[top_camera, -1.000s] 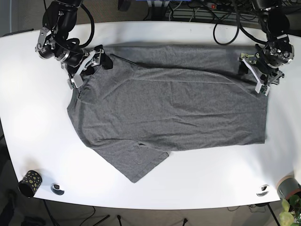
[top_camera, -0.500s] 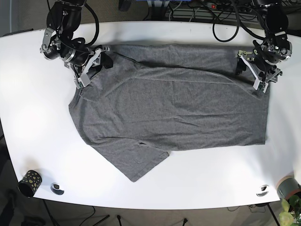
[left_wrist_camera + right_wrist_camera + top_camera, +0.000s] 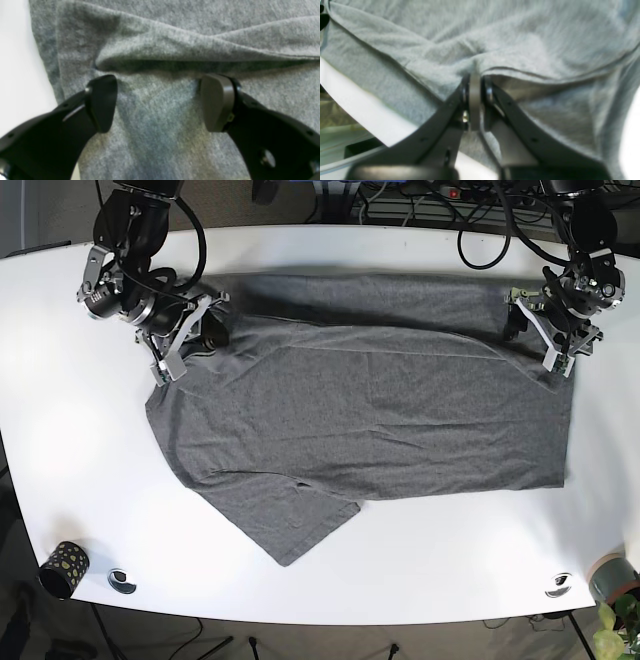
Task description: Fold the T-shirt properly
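Grey T-shirt (image 3: pixel 370 410) spread across the white table (image 3: pixel 60 430), both arms at its far corners.

One sleeve juts toward the near edge. At far left, the right gripper (image 3: pixel 475 82) is clenched on a fabric fold; at far right, the left gripper (image 3: pixel 160 102) stands released, jaws apart over the cloth.

Black right gripper (image 3: pixel 475 100): fingers pressed together, a thin fold of fabric pinched between the pads. In the base view it (image 3: pixel 190 330) sits at the far left, arm reaching down from the top edge, wrist angled inward.

Black left gripper (image 3: pixel 158 102): fingers spread wide, grey pads apart, tips probably just touching cloth. It (image 3: pixel 545 330) sits far right.
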Motion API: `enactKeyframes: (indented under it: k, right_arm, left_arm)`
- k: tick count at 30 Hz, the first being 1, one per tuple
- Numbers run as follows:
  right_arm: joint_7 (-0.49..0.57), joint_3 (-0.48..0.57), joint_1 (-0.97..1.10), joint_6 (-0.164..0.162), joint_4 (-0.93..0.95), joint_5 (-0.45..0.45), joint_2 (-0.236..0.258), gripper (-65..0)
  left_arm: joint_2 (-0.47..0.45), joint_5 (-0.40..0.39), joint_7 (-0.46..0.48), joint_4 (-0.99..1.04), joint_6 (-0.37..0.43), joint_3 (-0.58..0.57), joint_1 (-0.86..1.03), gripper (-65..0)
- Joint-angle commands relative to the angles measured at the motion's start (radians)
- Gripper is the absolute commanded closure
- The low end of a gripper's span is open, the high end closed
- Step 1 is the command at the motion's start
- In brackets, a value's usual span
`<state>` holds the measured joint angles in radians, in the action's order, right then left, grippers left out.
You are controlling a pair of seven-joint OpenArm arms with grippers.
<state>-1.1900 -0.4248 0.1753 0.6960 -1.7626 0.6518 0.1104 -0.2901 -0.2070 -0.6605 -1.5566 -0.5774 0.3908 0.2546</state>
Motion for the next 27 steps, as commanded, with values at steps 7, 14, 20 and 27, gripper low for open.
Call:
enactKeyframes:
  k: [7,14,20,27]
  right_arm:
    - [0.014,-0.004,-0.096,0.002,0.062,0.012,0.035,-0.8]
    - [0.014,-0.001,-0.184,0.002,0.142,0.012,0.058,-0.8]
    - [0.014,0.002,-0.251,0.002,0.198,0.012,0.074,-0.8]
    - [0.014,-0.003,-0.303,0.002,0.252,0.012,0.090,-23.6]
  left_arm:
    - [-0.018,0.011,-0.003,-0.006,0.001,0.006,-0.002,-48.5]
    - [-0.022,0.013,-0.003,0.034,0.001,0.006,-0.002,-48.5]
    - [-0.042,0.011,0.035,0.058,0.001,0.006,0.001,-48.5]
    - [-0.045,0.011,0.037,0.060,0.001,0.007,0.001,-48.5]
